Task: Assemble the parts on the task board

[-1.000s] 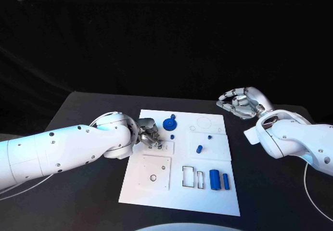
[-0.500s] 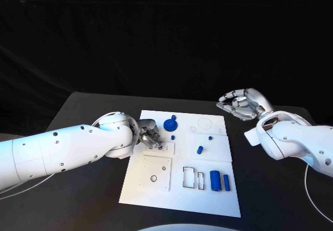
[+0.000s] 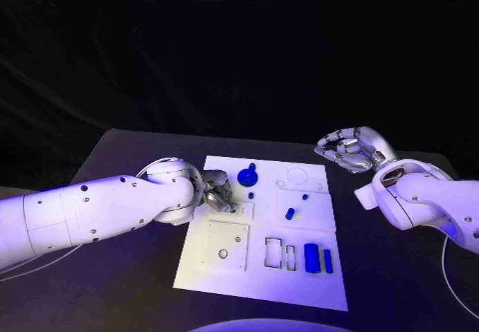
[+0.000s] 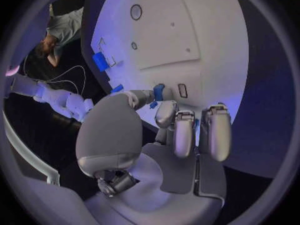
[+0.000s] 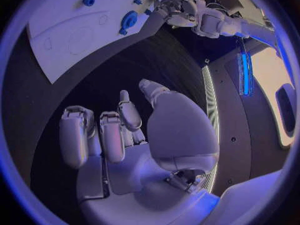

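"What's all this sitting on?"

"A black worktop [image 3: 130, 277], matte, running under the right fingers [image 3: 331, 146] and out past them on every side."

"And behind?"

"A dark backdrop [image 3: 239, 62], rising beyond those fingers from the worktop's far edge."

"Anything loose?"

"A thin white cable [image 3: 445, 273], curving over the worktop on the near side of the same fingers."
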Tool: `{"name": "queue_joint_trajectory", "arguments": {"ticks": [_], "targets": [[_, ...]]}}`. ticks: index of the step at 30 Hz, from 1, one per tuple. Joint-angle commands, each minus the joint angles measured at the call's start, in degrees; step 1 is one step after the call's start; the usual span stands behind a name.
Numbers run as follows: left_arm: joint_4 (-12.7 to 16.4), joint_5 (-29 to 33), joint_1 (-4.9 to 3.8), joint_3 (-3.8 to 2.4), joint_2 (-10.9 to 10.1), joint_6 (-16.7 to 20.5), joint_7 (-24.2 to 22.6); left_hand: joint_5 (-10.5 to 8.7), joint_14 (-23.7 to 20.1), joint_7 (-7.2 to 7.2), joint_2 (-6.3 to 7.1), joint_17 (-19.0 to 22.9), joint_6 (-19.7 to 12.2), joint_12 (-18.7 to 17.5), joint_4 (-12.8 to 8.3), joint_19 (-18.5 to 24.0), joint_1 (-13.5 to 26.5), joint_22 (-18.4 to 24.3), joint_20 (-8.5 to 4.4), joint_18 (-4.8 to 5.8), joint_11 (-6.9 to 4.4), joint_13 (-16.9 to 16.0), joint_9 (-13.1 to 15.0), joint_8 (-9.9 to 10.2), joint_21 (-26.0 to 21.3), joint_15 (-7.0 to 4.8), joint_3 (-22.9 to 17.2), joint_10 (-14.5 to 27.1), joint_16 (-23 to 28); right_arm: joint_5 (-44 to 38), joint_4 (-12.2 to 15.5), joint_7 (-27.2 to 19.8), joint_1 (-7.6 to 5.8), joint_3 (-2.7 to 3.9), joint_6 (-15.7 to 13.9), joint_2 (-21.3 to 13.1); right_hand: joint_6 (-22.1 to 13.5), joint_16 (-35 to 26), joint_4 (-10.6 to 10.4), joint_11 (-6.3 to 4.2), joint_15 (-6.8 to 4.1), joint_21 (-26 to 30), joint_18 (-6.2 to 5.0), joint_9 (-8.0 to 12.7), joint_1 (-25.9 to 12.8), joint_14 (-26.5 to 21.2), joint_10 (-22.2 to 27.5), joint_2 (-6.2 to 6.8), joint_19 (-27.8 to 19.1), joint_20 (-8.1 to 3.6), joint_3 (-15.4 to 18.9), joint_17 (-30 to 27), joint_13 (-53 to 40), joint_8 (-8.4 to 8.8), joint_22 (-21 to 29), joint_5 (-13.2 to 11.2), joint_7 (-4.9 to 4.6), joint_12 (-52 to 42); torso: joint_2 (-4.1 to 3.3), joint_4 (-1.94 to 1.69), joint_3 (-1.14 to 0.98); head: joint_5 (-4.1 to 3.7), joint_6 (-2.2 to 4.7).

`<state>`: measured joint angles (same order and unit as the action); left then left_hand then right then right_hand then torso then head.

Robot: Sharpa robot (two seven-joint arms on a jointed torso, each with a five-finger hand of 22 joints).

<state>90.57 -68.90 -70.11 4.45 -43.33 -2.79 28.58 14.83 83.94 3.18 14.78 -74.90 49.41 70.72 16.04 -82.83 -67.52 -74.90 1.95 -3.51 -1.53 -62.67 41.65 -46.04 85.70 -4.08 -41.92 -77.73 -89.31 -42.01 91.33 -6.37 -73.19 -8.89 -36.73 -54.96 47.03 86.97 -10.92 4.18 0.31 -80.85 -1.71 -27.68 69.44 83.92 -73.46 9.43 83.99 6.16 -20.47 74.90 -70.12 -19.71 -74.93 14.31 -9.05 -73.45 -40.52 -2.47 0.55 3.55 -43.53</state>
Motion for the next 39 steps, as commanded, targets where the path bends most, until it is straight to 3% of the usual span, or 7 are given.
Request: {"name": "queue_joint_trajectory", "arguments": {"ticks": [1,11,18,39], "targets": [[0.05,-0.32,0.04,0.02,0.14,-2.17,0.21,0.46,5.88,-0.19,0.04,-14.41,0.44,0.38,-14.02,-0.3,0.41,-4.12,0.09,1.06,0.15,-0.29,0.04,-0.2,0.2,-0.38,-14.41,-0.52,-0.31,0.27,0.08,-0.03,0.07,0.0,1.54,0.06,-0.26,-0.35,-0.41,0.06,-0.24,0.34,-0.96,-0.07,-0.2,4.04,0.27,-0.15,-0.34,0.0,-0.02,6.29,0.05,-0.17,-8.19,0.39,0.07,0.34,0.01,-0.04,-0.02,-0.03,-0.09],[-0.1,-0.32,0.04,0.03,0.24,-2.52,0.28,0.49,5.85,-0.2,0.07,-14.32,0.47,0.44,-14.04,-0.33,0.44,-4.17,0.08,1.07,0.14,-0.37,0.04,-0.21,0.22,-0.39,-14.43,-0.58,-0.26,0.33,0.03,-0.03,0.13,0.0,1.64,0.09,-0.24,-0.34,-0.51,0.06,-0.25,0.4,-0.97,-0.08,-0.27,4.05,0.26,-0.17,-0.37,0.0,0.01,6.31,0.04,-0.23,-8.15,0.5,0.09,0.32,-0.01,0.09,-0.04,0.0,-0.17],[-0.43,-0.08,0.01,0.03,0.57,-2.37,0.5,0.52,5.83,-0.19,0.03,-14.22,0.5,0.27,-14.0,-0.3,0.55,-4.12,0.08,1.06,0.14,-0.11,0.05,-0.2,0.2,-0.4,-14.48,-0.5,-0.2,0.34,0.07,-0.24,0.16,0.0,1.43,0.09,-0.18,-0.38,-0.58,0.03,-0.25,0.42,-0.98,-0.11,-0.29,4.03,0.24,-0.19,-0.38,-0.01,0.02,6.24,0.02,-0.31,-8.14,0.61,0.11,0.31,0.01,-0.07,-0.08,-0.21,-0.28],[-1.74,0.86,-0.02,0.03,1.71,-4.04,0.86,-0.38,5.9,-1.14,-1.31,-14.49,1.01,0.8,-11.9,-0.64,4.58,-4.67,-0.3,1.18,-0.48,-0.63,0.91,-0.61,0.3,-0.88,-11.69,-1.37,-0.37,1.13,0.29,-1.13,0.24,0.0,0.11,-0.16,-0.62,-0.53,-0.89,0.02,-0.3,0.67,-1.03,-0.09,-0.13,3.96,0.4,-0.25,-0.48,-0.07,-0.04,5.94,0.21,-0.42,-8.01,1.64,0.1,0.44,0.01,0.05,0.0,-0.28,-0.28]]}}
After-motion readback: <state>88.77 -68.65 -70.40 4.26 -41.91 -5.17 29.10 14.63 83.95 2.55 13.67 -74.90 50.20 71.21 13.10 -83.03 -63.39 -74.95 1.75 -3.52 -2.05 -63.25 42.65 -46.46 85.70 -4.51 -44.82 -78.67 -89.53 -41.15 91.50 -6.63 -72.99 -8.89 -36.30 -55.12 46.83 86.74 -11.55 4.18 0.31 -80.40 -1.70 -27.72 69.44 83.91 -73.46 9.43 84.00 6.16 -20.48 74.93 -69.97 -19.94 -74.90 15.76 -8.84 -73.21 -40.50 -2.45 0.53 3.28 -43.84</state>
